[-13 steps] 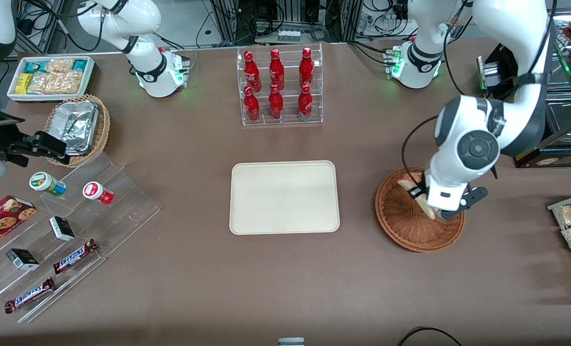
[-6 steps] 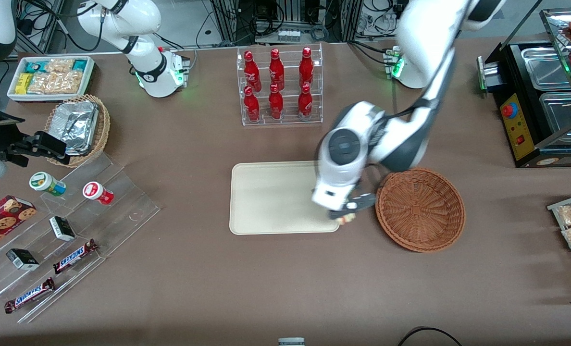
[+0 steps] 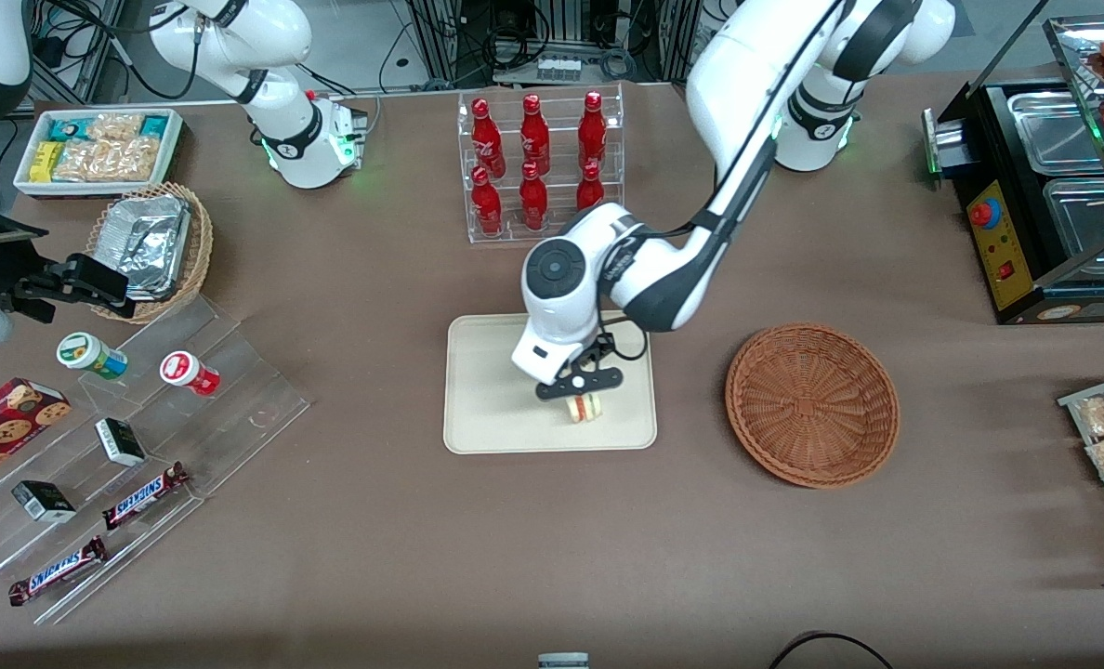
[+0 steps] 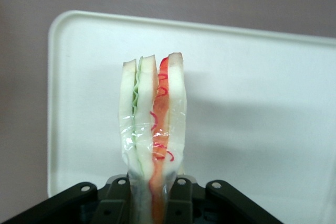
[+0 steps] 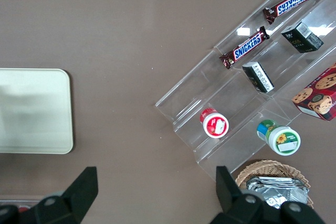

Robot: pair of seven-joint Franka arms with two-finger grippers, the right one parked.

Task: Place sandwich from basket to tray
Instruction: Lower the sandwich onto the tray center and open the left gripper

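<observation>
Gripper (image 3: 582,394) clamps sandwich (image 4: 152,129) over tray (image 3: 487,409)

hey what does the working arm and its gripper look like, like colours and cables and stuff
The left arm is glossy white with dark grey joint bands and a round dark grey cap on the wrist joint. A thin black cable loops beside the wrist. Its base glows green. The gripper, over the tray, has a white body, black fingers and black mounting brackets with screws.
</observation>
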